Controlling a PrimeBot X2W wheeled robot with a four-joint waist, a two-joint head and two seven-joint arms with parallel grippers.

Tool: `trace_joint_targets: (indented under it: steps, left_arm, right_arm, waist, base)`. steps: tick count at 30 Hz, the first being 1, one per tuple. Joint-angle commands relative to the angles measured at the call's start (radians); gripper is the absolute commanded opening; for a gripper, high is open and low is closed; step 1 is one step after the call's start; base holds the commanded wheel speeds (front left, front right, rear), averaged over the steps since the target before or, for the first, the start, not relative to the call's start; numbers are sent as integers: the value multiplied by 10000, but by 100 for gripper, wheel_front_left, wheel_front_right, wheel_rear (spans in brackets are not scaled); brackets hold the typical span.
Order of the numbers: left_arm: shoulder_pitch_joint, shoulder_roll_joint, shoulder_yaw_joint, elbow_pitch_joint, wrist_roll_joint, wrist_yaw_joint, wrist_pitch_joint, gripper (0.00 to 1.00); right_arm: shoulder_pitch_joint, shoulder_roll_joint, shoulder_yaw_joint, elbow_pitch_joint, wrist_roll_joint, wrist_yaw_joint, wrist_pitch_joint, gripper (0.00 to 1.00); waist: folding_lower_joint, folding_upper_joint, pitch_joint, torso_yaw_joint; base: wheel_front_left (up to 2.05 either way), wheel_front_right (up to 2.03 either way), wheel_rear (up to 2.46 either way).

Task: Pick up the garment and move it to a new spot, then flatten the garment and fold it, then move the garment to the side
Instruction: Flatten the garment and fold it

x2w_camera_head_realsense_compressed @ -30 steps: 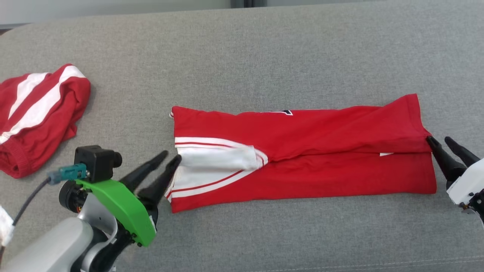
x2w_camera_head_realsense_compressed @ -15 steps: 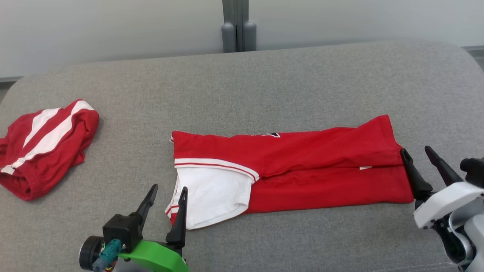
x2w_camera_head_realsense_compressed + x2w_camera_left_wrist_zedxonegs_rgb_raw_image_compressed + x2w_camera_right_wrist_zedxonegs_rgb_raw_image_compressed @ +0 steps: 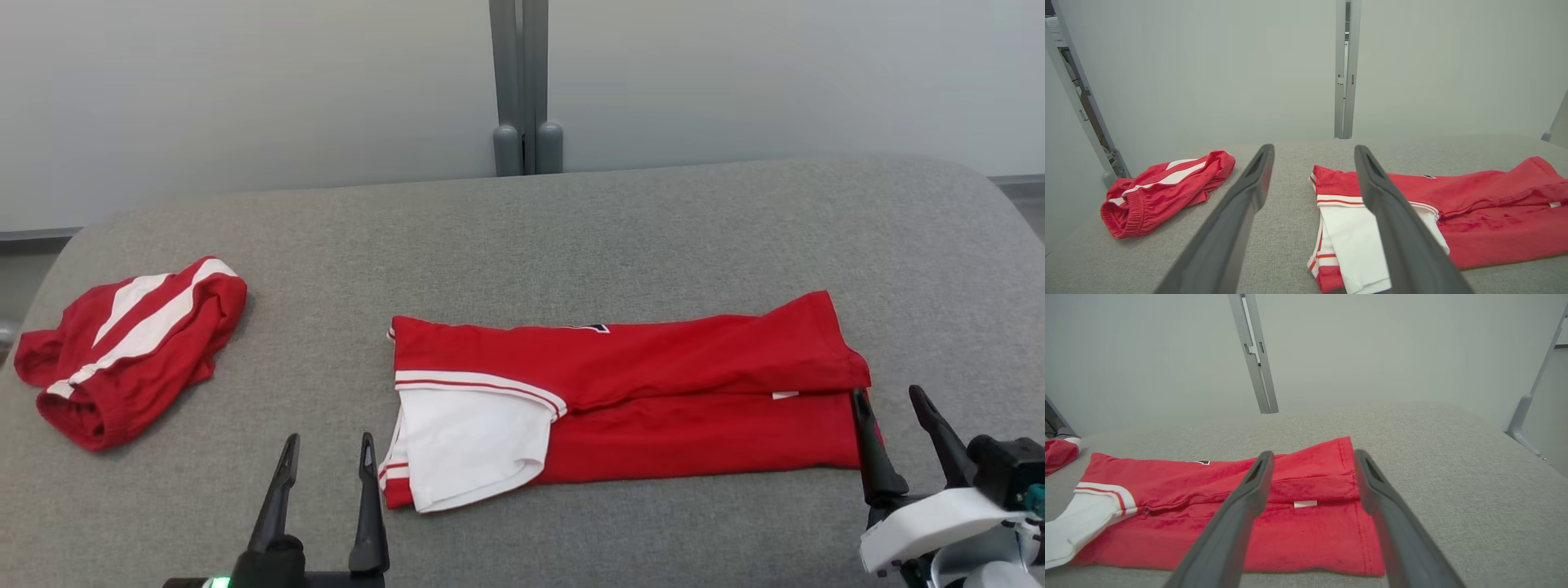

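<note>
A red garment (image 3: 653, 392) with a white sleeve and red-white trim lies folded into a long strip across the middle of the grey cushion (image 3: 522, 237); it also appears in the left wrist view (image 3: 1474, 212) and the right wrist view (image 3: 1290, 506). My left gripper (image 3: 325, 443) is open, just left of the garment's white end, holding nothing. At the strip's right end my right gripper (image 3: 886, 394) is open, its left finger at the red hem and nothing between the fingers.
A second red garment with white stripes (image 3: 131, 347) lies crumpled at the cushion's left edge, also in the left wrist view (image 3: 1163, 192). A pale wall with a grey post (image 3: 522, 82) stands behind the cushion. Bare cushion lies behind and in front of the strip.
The head camera has tilted up, bringing the wall into view. Both grippers have drawn back from the garment's ends toward me, and the white sleeve now lies loose and opened out.
</note>
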Motion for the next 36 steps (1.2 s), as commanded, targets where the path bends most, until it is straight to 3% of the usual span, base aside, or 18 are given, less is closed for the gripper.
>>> trace_joint_targets:
  steps: [1, 6, 12, 17, 27, 35, 36]
  left_arm:
    - [216, -184, 149, -35, 392, -165, -30, 100]
    - [412, -748, 246, 128, 1211, -742, -29, 100]
    - [485, -1264, 362, 323, 1688, -1270, -30, 100]
    - [294, -1527, 386, 397, 1994, -1639, -30, 100]
    - [-212, -1839, 561, 319, 2261, -1971, -19, 100]
    - [-522, -1957, 564, 235, 2418, -2068, -20, 100]
    - [-545, -1964, 548, 242, 2440, -2064, -20, 100]
  right_arm:
    - [239, 187, -118, -64, -73, -9, -27, 100]
    - [402, 493, -523, 458, 408, -10, -26, 100]
    - [-564, 176, -796, 2315, 934, -9, 137, 100]
    - [-1740, -266, -1060, 3978, 195, -9, 739, 100]
    - [-3457, -792, -1228, 5939, -831, -10, 1444, 100]
    - [-3558, -375, -1050, 6950, -545, -10, 1664, 100]
    - [-3493, -297, -957, 7025, -454, -10, 1734, 96]
  waist:
    - [1, -1, -116, 187]
    - [1, -1, -133, 606]
    - [1, -1, -6, 1126]
    - [1, -1, 293, 1483]
    - [1, -1, 1293, 1746]
    - [1, -1, 1805, 1664]
    - [1, -1, 1831, 1638]
  base:
    - [0, 0, 0]
    - [0, 0, 0]
    - [0, 0, 0]
    - [0, 0, 0]
    - [0, 0, 0]
    - [0, 0, 0]
    - [0, 0, 0]
